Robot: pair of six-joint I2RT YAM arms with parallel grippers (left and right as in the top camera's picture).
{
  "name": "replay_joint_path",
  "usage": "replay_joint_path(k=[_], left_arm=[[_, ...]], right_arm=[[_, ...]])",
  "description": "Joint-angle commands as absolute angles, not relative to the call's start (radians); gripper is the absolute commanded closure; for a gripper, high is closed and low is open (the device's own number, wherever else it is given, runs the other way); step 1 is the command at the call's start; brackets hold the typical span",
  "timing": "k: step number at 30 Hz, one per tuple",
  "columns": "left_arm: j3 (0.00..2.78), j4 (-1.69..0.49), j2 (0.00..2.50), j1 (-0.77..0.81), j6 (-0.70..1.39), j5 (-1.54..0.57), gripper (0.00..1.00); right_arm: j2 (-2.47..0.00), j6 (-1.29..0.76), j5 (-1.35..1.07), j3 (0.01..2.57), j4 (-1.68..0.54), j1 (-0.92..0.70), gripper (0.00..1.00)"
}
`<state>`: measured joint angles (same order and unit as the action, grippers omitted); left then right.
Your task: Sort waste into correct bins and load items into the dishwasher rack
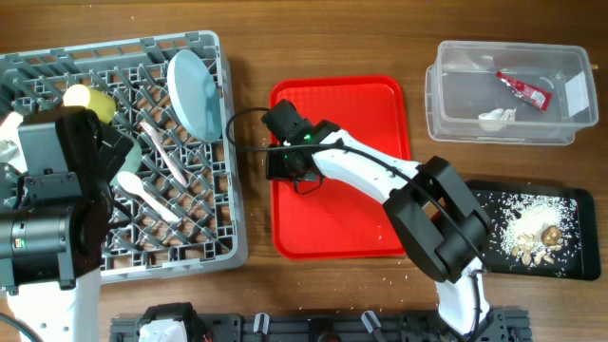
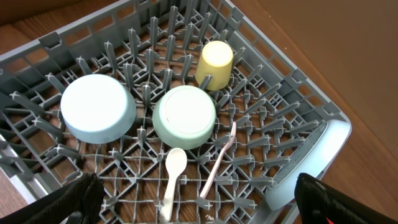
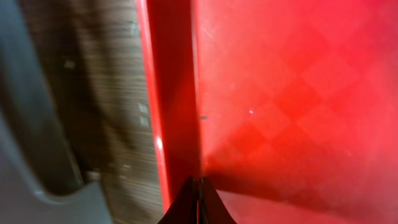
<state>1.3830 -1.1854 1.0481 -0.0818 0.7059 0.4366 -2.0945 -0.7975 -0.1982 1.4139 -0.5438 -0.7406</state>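
Right of the flat red plastic tray point(image 1: 361, 218), the clear rectangular plastic tub's point(image 1: 446, 106) white label point(image 1: 575, 95) is illegible. The right fingers point(image 3: 186, 208) are pressed together at that tray's left rim; the left fingers point(image 2: 68, 202) gape wide.

Legible text: none. The white label point(image 1: 576, 92) on the clear tub point(image 1: 458, 97) is too small to read. Print on the red snack wrapper point(image 1: 524, 89) is likewise illegible.

From above, the left arm point(image 1: 47, 218) covers the left side of the rack point(image 1: 233, 190) and hides the two bowls point(image 2: 185, 115) there. The right wrist view is blurry, and only the tips of the right pincer point(image 3: 199, 205) show. Far right of the rack, the scraps point(image 1: 537, 237) are too small to tell apart.
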Motion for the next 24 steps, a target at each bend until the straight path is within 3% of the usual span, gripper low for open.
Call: replay_joint_path(k=[1, 7, 8, 10, 15, 20, 22, 24], left_arm=[[1.391, -1.184, 1.044, -0.089, 0.719, 0.438, 0.0], [1.392, -1.184, 1.044, -0.089, 0.719, 0.438, 0.0], [1.392, -1.184, 1.044, -0.089, 0.719, 0.438, 0.0], [1.392, -1.184, 1.044, -0.089, 0.719, 0.438, 0.0], [1.392, -1.184, 1.044, -0.089, 0.719, 0.438, 0.0], [1.391, -1.184, 1.044, -0.089, 0.719, 0.438, 0.0], [1.391, -1.184, 1.044, -0.089, 0.719, 0.438, 0.0], [1.392, -1.184, 1.044, -0.089, 0.719, 0.438, 0.0]], right_arm=[[-2.119, -0.84, -0.238, 1.42, -0.486, -0.73, 0.96], [-1.961, -0.691, -0.165, 1.532, -0.64, -0.574, 0.95], [-1.898, -0.657, -0.126, 1.547, -0.679, -0.537, 0.9], [-1.748, -0.55, -0.022, 1.554, -0.783, -0.432, 0.51], [-1.592, -0.549, 0.154, 1.554, -1.213, -0.233, 0.38], [-1.593, -0.66, 0.337, 1.497, -1.458, -0.191, 0.38], [-1.593, -0.701, 0.366, 1.431, -1.446, -0.16, 0.09], [-1.593, -0.7, 0.323, 1.336, -1.373, -0.101, 0.04]])
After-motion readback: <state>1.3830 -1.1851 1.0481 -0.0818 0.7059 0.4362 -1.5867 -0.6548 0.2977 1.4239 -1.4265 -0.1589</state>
